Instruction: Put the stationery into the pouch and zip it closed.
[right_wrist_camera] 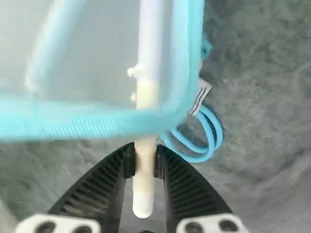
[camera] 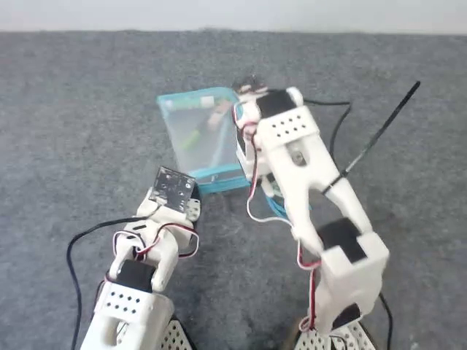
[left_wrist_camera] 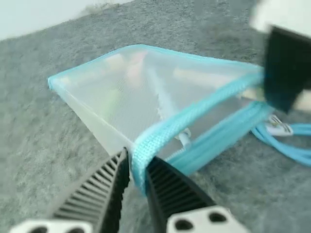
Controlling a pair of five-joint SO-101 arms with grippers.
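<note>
A translucent pouch [camera: 203, 142] with light blue trim lies on the grey carpet, with a green item [camera: 193, 135] and other stationery inside. My left gripper [left_wrist_camera: 136, 163] is shut on the blue zipper edge [left_wrist_camera: 160, 133] at the pouch's near corner; in the high view it is the lower left arm [camera: 175, 193]. My right gripper [right_wrist_camera: 144, 151] is shut on a white pen [right_wrist_camera: 145, 97] whose far part lies inside the pouch mouth, under the blue trim [right_wrist_camera: 92, 125]. From above, the right arm [camera: 252, 120] sits at the pouch's right side.
A blue cord loop [right_wrist_camera: 206, 141] hangs from the pouch corner onto the carpet [camera: 73, 109]. A thin black rod [camera: 383, 127] sticks out from the right arm. Cables trail beside both arm bases. Open carpet lies to the left and behind the pouch.
</note>
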